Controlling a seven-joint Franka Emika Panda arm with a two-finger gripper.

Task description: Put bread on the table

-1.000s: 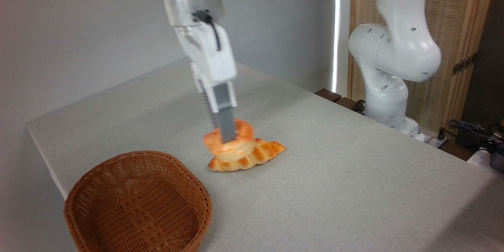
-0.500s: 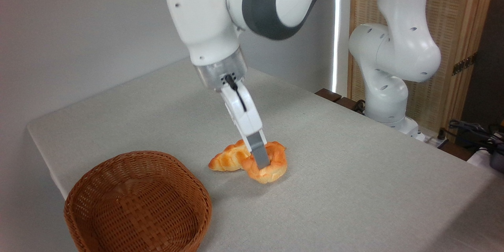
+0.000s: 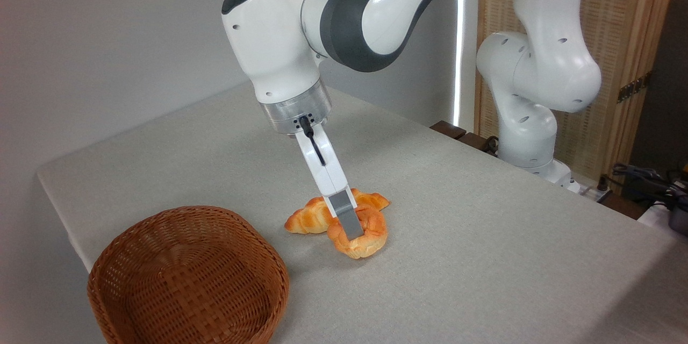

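The bread (image 3: 372, 237), a small round golden-orange bun, sits low on the table (image 3: 484, 247), touching or just above its grey surface, right in front of a longer braided loaf (image 3: 309, 217). My gripper (image 3: 355, 234) comes down onto it at a slant from the upper left and is opening to release the bun. One grey finger (image 3: 346, 219) shows across the bun's front; the other finger is hidden behind it.
A brown wicker basket (image 3: 188, 274) stands empty at the table's front left corner. The base and lower links of the white arm (image 3: 532, 91) stand past the table's far right edge, in front of a wooden screen. Cables lie at the far right.
The gripper has carried the bun from above the braided loaf down and to the right, lowering it to the table surface beside that loaf. The wrist has tilted more.
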